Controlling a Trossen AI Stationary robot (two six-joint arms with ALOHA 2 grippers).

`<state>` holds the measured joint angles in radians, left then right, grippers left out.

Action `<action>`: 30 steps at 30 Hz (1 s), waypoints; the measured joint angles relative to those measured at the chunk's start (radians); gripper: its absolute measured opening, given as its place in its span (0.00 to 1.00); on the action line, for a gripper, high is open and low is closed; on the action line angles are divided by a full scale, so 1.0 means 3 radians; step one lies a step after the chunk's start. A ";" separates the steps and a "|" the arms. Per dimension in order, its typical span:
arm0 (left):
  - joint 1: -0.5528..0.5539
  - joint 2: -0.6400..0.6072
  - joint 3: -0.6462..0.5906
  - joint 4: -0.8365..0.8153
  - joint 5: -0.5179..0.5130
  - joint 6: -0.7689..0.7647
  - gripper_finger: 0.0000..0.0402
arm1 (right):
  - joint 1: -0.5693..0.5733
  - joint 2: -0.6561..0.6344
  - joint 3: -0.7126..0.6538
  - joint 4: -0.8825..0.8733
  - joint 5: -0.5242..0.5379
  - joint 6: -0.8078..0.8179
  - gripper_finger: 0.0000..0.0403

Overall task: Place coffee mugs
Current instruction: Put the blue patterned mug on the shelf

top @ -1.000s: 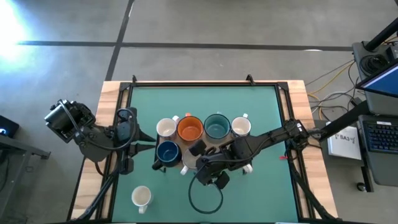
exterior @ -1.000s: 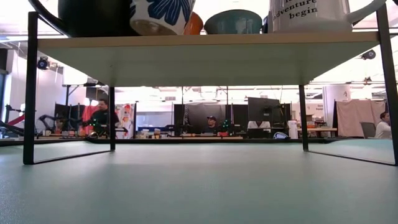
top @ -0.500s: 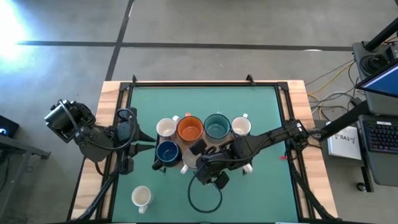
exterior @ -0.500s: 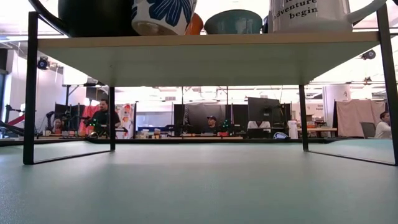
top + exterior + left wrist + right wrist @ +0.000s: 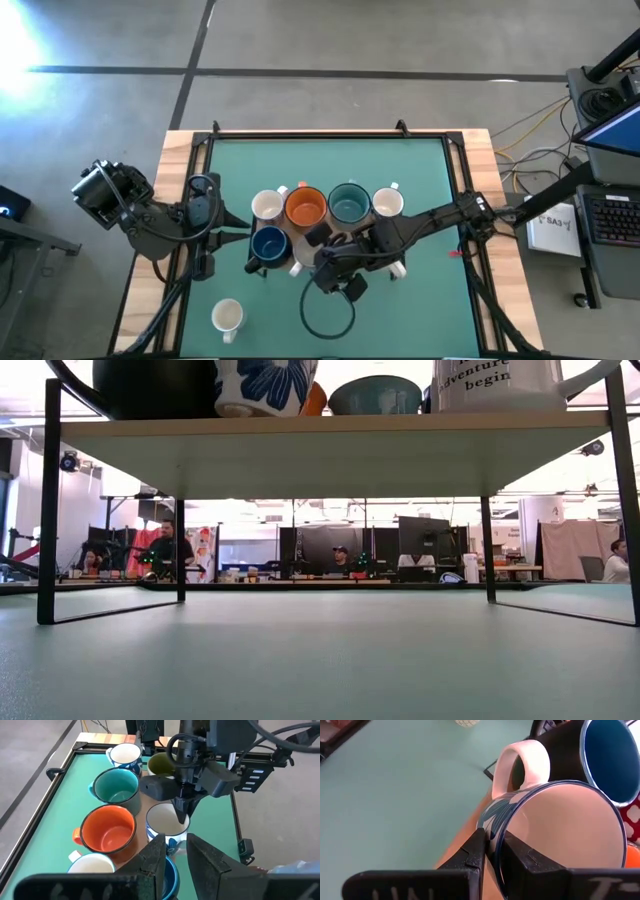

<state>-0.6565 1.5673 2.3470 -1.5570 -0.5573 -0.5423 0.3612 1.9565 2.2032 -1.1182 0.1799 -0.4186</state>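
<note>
Eight mugs or so are showing; the one in play is the flowered mug [image 5: 560, 830], white w/ blue petal print, sitting at approx. 6 o'clock of the orange mug [image 5: 305, 208] on the wooden shelf [image 5: 330, 450]. Right gripper [image 5: 492, 842] is pinching its rim, one finger inside, one outside, near the handle. Left gripper [image 5: 240, 228] is waiting at 9 o'clock of the navy mug [image 5: 268, 243]; can't tell its grip state. The flowered mug is looking like glazed ceramic or enamel: rigid, smooth, prob. slippery and chippable, moderately heavy for a rim pinch, so it is likely tending to swing under the grip. The rim is giving the thinnest hold; the looped handle is thick and rounded. One plain white mug [image 5: 228, 316] is standing alone at 7 o'clock on the green mat [image 5: 330, 160].
</note>
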 joint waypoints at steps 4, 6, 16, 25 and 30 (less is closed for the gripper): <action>0.0000 0.0000 0.0000 0.0000 0.0001 0.0000 0.15 | -0.0011 0.0019 0.0000 -0.0005 0.0014 0.0001 0.08; -0.0001 0.0000 0.0000 0.0000 0.0002 -0.0005 0.15 | -0.0015 0.0024 0.0000 -0.0004 0.0013 0.0001 0.08; 0.0000 -0.0001 0.0000 0.0000 0.0004 -0.0019 0.15 | -0.0017 0.0025 0.0000 0.0001 0.0006 0.0001 0.08; 0.0000 -0.0001 0.0000 0.0000 0.0026 -0.0032 0.15 | -0.0030 0.0028 0.0000 -0.0007 -0.0003 0.0047 0.08; 0.0000 -0.0001 0.0000 0.0000 0.0073 -0.0033 0.15 | -0.0029 0.0030 0.0000 -0.0008 -0.0003 0.0053 0.08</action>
<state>-0.6564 1.5669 2.3470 -1.5570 -0.5354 -0.5522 0.3527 1.9656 2.2032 -1.1206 0.1791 -0.4027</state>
